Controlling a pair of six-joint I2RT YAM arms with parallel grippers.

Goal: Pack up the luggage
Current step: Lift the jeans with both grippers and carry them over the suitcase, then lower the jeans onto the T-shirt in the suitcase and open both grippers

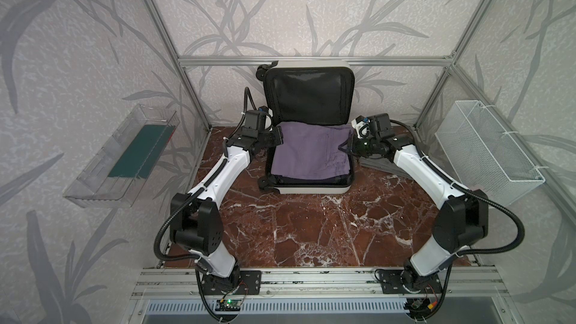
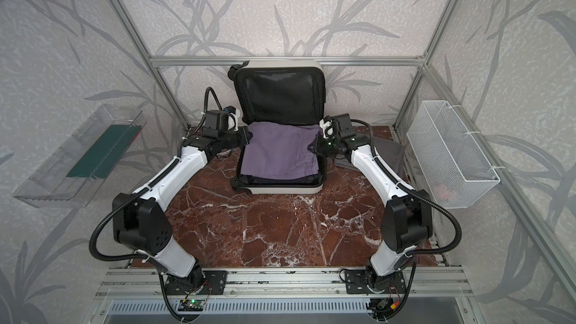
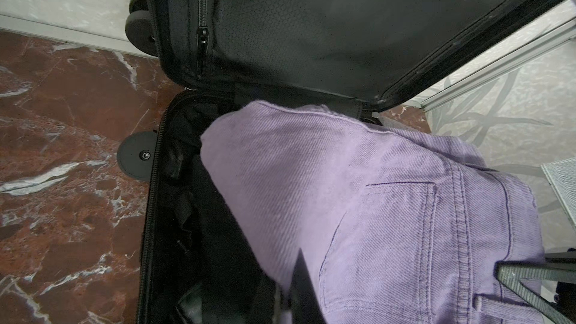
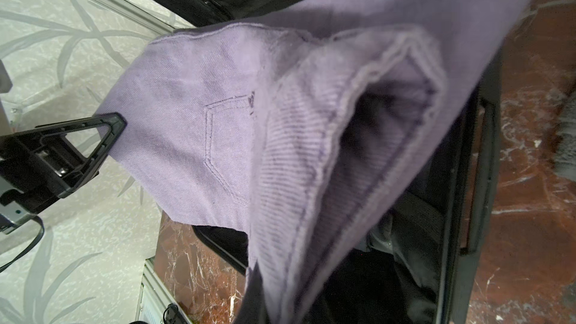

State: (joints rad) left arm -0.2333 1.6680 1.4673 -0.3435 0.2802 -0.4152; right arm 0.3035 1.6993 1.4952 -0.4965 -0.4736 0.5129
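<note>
While left claw and right claw grip purple jeans, luggage open beneath

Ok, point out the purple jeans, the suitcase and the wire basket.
purple jeans point(image 1: 308, 148): in a top view, middle of the fabric.
suitcase point(image 1: 308, 98): in a top view, lining of raised lid.
wire basket point(image 1: 481, 157): in a top view, mesh side wall.

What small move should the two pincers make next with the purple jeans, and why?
Probably lower both together, straight down. The left pincer and the right pincer each pinch one side of the purple jeans, which hang spread over the open lower half of the luggage; they seem lined up and only need laying in.
</note>
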